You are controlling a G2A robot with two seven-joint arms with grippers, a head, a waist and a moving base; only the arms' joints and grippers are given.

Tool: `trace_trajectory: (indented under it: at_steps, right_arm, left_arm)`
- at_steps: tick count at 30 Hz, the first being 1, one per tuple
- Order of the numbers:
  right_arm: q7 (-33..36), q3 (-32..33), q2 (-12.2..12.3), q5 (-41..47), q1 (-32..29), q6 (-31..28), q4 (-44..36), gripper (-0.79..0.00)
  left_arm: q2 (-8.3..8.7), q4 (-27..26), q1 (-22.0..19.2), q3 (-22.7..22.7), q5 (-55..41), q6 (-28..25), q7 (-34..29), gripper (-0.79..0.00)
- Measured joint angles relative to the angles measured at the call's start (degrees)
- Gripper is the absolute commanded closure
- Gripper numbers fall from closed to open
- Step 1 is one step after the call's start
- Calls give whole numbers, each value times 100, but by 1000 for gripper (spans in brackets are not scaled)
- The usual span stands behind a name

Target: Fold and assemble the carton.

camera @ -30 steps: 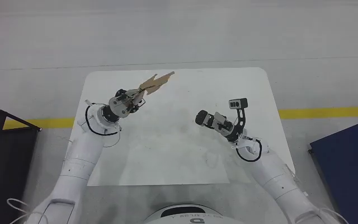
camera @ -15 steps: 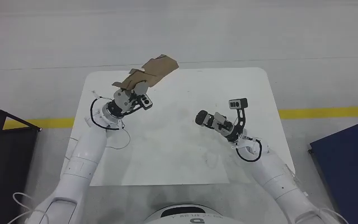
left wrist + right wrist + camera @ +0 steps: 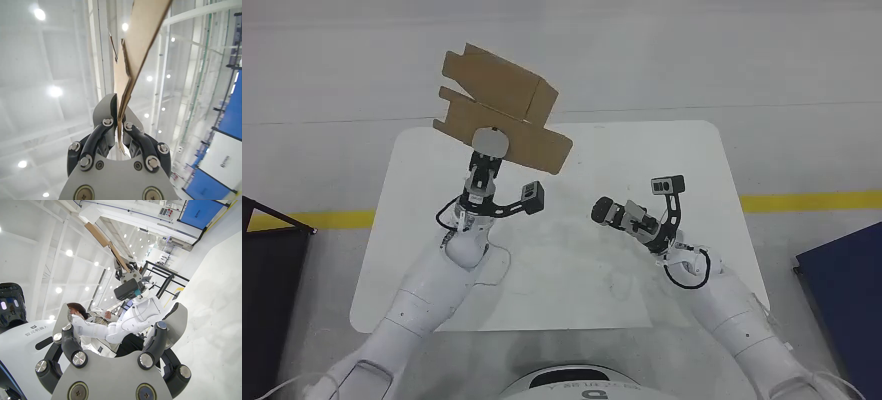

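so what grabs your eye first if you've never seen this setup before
The brown carton stands out most, raised high above the far side of the white table. The left gripper is shut on its lower edge. The right gripper hangs open and empty over the table's right half.

The carton [image 3: 504,105], pinched in the left gripper [image 3: 488,142] and held high, overhangs the far left part of the table [image 3: 572,280] and blocks the approach from above there. Between the 2 arms the tabletop lies open. The right gripper [image 3: 603,210], fingers spread, hovers well apart from the carton.
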Motion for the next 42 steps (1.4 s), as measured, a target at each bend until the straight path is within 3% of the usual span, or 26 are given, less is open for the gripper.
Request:
trace_trajectory:
  at_steps: [4,19,22,26,29,32,36,42]
  right_arm:
    - [0,0,0,0,0,0,0,-785]
    - [0,0,0,0,0,0,0,-785]
    - [0,0,0,0,0,0,0,-785]
    - [0,0,0,0,0,0,0,-785]
    - [0,0,0,0,0,0,0,-785]
    - [0,0,0,0,0,0,0,-785]
    - [0,0,0,0,0,0,0,-785]
    - [0,0,0,0,0,0,0,-785]
  left_arm:
    - [84,-140,122,-85,-714,0,652,0]
    - [134,-187,214,-234,-689,1,974,0]
    - [180,-27,146,-528,-427,1,1111,0]
    - [197,36,173,-1335,1534,-163,247,0]
    - [178,-219,359,-1647,3854,-859,-877,0]
    - [183,-191,437,-1569,5927,-1540,-2015,0]
    - [216,168,224,-1271,8374,-2550,-3322,0]
    - [263,693,-197,-989,10714,-4029,-4375,0]
